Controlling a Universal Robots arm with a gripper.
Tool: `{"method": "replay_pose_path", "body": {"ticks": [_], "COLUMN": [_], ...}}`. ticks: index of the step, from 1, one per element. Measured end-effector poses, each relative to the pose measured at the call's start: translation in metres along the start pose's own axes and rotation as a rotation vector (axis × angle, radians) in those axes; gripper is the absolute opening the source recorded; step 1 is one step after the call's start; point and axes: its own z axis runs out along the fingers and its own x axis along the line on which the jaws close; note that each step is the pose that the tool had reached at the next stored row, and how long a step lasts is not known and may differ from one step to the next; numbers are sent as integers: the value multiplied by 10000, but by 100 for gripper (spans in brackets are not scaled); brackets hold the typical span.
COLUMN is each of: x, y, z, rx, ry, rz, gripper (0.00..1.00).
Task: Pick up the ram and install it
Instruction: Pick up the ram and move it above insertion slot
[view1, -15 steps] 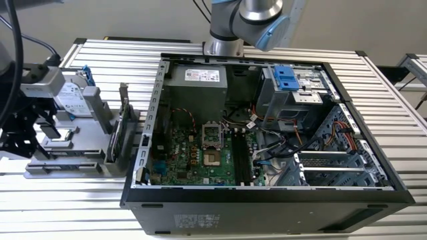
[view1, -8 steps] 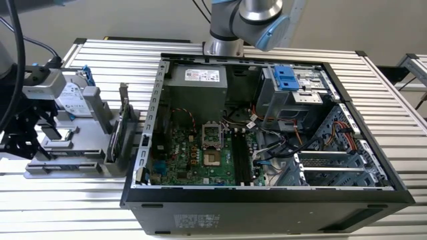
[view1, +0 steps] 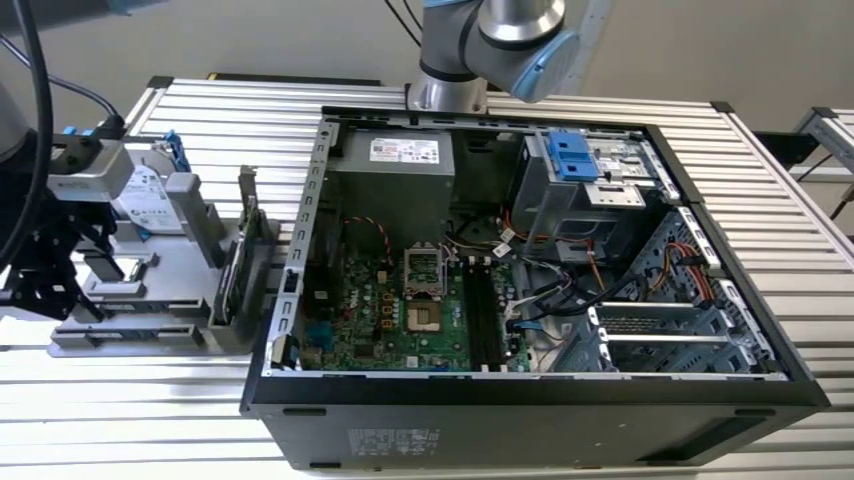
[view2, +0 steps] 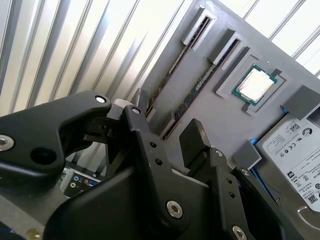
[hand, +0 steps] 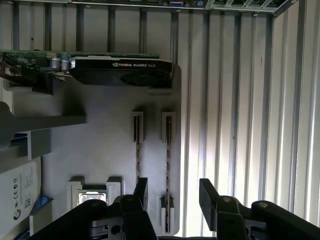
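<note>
Jaws open over the ram (hand: 168, 155).
In the first wrist view I see the jaws spread wide, holding nothing; the ram stands on edge in a slot of the grey holder (hand: 100, 145), lined up between them.

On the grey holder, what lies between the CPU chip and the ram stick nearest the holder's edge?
A second ram stick, standing on edge, lies between the CPU chip and the edge-side ram stick, seen in both wrist views.
</note>
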Motion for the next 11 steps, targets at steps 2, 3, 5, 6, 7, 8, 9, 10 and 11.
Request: {"method": "replay_pose_path", "body": {"ticks": [2,3,5,6,7,8,9,10,11], "x": [0,1,0,1,1,1,1,1,2], "y": [0,0,0,0,0,-1,-1,-1,-1], "z": [3,9,19,26,34,43,54,63,73], "rx": [0,-4,0,0,-1,-2,-4,-4,-5], "ry": [0,-4,-26,-31,-35,-37,-39,-39,-39], "rz": [0,1,0,-1,-1,0,0,-1,0], "gripper": [100,100,100,100,100,100,100,100,100]}}
